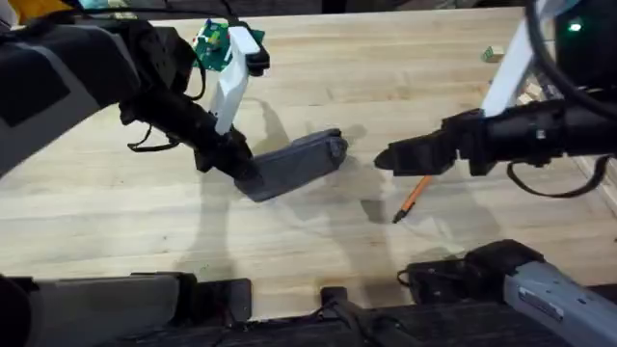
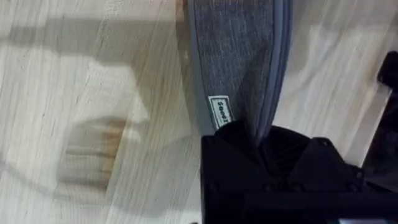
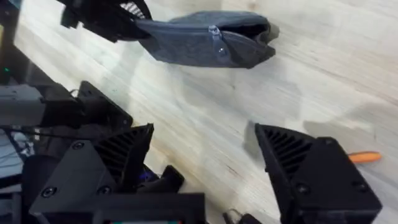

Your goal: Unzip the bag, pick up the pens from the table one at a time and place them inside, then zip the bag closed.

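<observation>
Left pincer clamping bag, right pincer spread

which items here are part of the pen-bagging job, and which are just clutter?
Job:
- bag, one end pinched by the left gripper, far end partly unzipped
- orange pen on the table
- right gripper, open, empty

Lying about:
- small green object near the table's far right corner; too small to identify

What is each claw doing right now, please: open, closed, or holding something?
Left claw: closed on one end of the bag.
Right claw: open, holding nothing.
</observation>
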You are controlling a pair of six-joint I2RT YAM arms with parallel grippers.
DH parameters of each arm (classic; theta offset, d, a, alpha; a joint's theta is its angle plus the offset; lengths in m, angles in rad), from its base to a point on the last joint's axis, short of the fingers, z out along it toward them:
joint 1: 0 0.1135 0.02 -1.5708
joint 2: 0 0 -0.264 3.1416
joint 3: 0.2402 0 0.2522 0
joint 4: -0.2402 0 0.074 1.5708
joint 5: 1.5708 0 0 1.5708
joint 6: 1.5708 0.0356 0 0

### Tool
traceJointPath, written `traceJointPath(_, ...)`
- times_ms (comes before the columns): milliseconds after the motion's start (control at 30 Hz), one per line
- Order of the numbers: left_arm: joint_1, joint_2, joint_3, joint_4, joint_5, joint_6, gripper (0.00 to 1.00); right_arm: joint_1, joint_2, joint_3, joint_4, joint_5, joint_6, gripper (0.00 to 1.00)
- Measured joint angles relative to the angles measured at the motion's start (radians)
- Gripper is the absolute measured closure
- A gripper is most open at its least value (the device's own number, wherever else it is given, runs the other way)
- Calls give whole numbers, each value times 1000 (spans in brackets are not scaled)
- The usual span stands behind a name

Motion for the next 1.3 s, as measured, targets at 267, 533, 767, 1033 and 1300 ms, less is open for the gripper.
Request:
traceJointPath(267, 0, 0, 0, 0, 0, 0, 958, 163, 84, 0, 58, 148, 41, 4)
traceJointPath(533, 0, 0, 0, 0, 0, 0, 958, 291, 194, 0, 217, 277, 97, 4)
traceJointPath(767, 0, 0, 0, 0, 0, 0, 958, 294, 286, 0, 231, 284, 148, 3)
traceJointPath(1033, 0, 0, 0, 0, 0, 0, 958, 298, 359, 0, 313, 281, 187, 3)
traceJointPath(1300, 0, 0, 0, 0, 0, 0, 957, 325, 415, 0, 385, 263, 192, 3)
